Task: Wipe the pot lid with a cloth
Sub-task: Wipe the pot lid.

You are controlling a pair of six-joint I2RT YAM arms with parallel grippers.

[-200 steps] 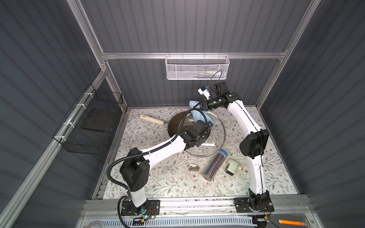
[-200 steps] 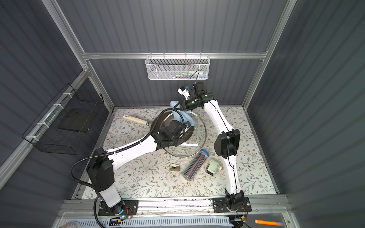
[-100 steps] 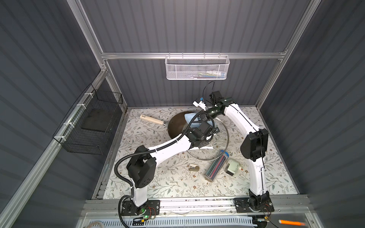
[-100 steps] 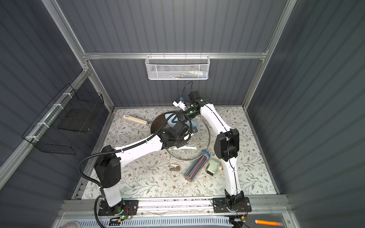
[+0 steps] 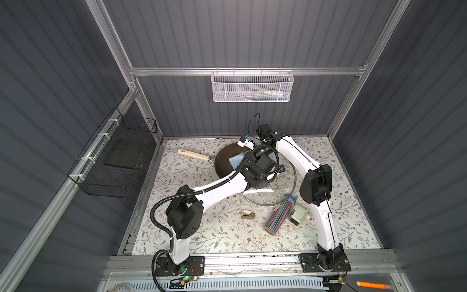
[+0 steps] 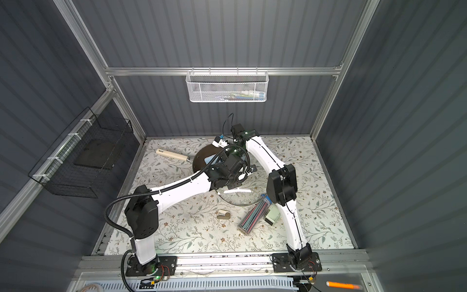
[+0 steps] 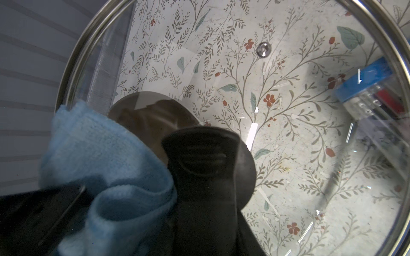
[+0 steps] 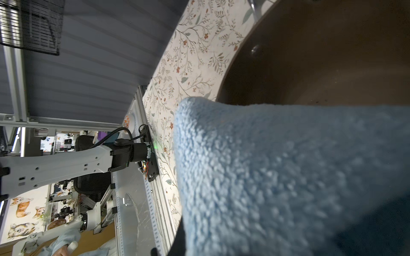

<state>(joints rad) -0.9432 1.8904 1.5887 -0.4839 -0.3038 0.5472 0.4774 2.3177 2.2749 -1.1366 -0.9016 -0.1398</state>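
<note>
Pot lid (image 7: pixel 277 124) mid-wipe, clamped by handle in left gripper (image 7: pixel 206 177), right gripper (image 8: pixel 377 232) pinching cloth (image 8: pixel 288 172); next, sweeping across bare glass.

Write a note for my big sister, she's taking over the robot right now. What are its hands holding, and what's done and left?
Left gripper: shut on the black handle of the pot lid, holding the lid tilted above the floral mat.
Right gripper: shut on the light blue cloth; its fingers are hidden behind the fabric.
The cloth lies against the lid's glass beside the handle, above the dark brown pan.
Done: lid lifted, cloth brought to it.
Left: how much is already wiped can't be told; keep wiping the glass, then set both down.
</note>
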